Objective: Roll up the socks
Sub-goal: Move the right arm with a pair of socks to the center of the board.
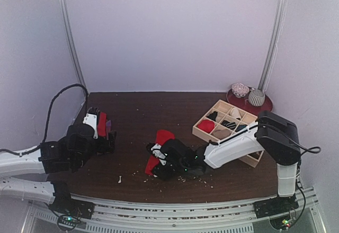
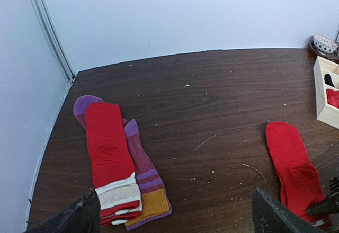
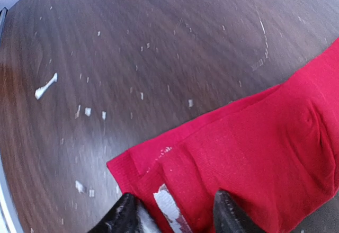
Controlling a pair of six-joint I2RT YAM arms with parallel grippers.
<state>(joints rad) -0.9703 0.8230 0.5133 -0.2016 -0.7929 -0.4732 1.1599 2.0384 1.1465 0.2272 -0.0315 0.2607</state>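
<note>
A red sock (image 1: pixel 163 136) with a white band at its cuff lies flat near the table's middle, and also shows in the left wrist view (image 2: pixel 294 164). My right gripper (image 1: pixel 157 158) is low over its cuff end. In the right wrist view the red sock (image 3: pixel 254 153) fills the lower right, and the gripper (image 3: pixel 176 217) has its jaws apart, straddling the puckered cuff. At the left, a red sock with a cream cuff (image 2: pixel 108 148) lies on a red, purple and orange sock (image 2: pixel 143 175). My left gripper (image 2: pixel 177 223) is open and empty, just in front of that pile (image 1: pixel 102 123).
A pale wooden grid tray (image 1: pixel 204 132) stands at the right with rolled socks in some cells; its corner shows in the left wrist view (image 2: pixel 319 92). A dark red plate (image 1: pixel 265 106) with two bowls sits behind it. Crumbs and lint dot the dark wooden table (image 1: pixel 137 116).
</note>
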